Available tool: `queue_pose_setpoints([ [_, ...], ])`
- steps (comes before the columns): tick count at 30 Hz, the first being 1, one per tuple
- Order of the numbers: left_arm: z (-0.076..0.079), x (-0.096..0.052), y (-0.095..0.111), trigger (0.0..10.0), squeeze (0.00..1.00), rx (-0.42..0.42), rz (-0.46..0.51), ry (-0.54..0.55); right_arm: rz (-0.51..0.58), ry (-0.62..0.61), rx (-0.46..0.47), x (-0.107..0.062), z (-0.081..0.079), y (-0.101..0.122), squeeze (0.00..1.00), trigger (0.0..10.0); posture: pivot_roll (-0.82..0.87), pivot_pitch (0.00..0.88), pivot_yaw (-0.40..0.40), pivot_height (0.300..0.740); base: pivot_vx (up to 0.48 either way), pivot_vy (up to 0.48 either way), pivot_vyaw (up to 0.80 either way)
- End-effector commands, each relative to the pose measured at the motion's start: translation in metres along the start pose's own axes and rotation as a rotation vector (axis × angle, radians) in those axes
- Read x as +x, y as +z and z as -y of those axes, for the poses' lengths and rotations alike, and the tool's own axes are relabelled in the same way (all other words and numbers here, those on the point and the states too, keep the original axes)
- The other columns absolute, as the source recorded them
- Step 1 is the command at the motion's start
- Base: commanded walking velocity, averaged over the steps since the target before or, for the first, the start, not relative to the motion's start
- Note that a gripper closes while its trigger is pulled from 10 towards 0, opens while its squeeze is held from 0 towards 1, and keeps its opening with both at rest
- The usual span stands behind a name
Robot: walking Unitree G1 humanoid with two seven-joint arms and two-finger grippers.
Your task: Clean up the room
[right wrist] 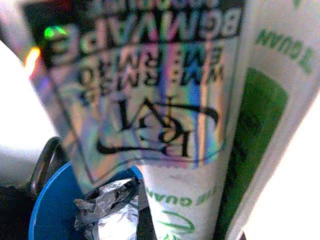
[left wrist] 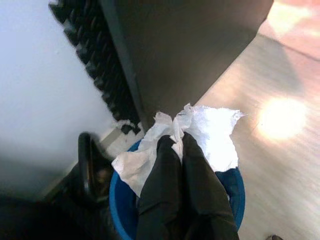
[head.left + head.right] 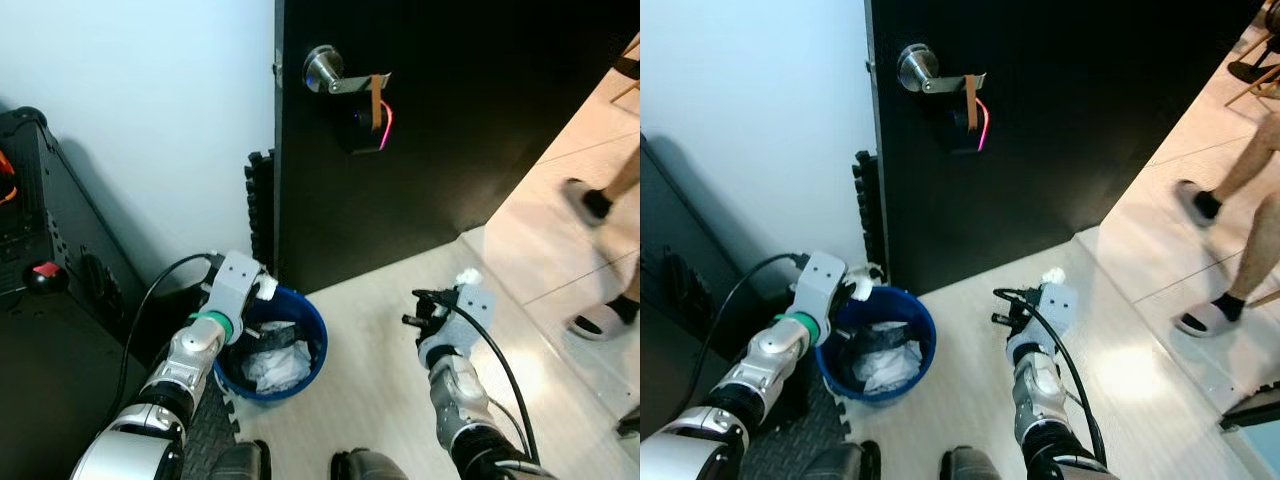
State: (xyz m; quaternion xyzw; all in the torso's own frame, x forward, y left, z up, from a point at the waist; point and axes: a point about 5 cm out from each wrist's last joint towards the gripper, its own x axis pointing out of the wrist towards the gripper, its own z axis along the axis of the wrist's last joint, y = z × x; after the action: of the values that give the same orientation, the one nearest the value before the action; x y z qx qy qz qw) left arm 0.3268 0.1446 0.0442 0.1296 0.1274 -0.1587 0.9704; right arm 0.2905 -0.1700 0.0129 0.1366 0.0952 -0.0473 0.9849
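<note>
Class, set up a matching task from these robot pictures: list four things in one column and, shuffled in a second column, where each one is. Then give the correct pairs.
Things
1. white paper tissue
2. blue bin
3. door lever handle
4. tube package

Places
A. on the black door, with a brown band round it
B. on the floor by the door's lower corner, crumpled paper inside
C. pinched in the left gripper above the bin
D. held close in front of the right wrist camera

Pairs: 1-C, 2-B, 3-A, 4-D
</note>
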Motion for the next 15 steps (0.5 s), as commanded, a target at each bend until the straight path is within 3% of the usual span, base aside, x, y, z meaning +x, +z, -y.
queue_pose_setpoints([
  [1, 0.005, 0.004, 0.01, 10.0, 0.0, 0.003, 0.031, -0.033, 0.022, 0.017, -0.002, 0.001, -0.005, 0.003, 0.0, 10.0, 0.06, 0.129, -0.001, 0.74, 0.0, 0.0, 0.0],
  [9, 0.006, 0.016, 0.047, 10.0, 0.0, -0.013, 0.14, -0.015, 0.074, 0.049, 0.003, 0.007, -0.014, 0.015, 0.0, 10.0, 0.07, 0.162, 0.001, 0.74, 0.0, 0.0, 0.0],
  [15, 0.006, 0.015, 0.046, 10.0, 0.0, -0.017, 0.138, 0.013, 0.073, 0.051, 0.007, 0.006, -0.014, 0.014, 0.0, 10.0, 0.07, 0.169, 0.0, 0.74, 0.0, -0.466, 0.0],
])
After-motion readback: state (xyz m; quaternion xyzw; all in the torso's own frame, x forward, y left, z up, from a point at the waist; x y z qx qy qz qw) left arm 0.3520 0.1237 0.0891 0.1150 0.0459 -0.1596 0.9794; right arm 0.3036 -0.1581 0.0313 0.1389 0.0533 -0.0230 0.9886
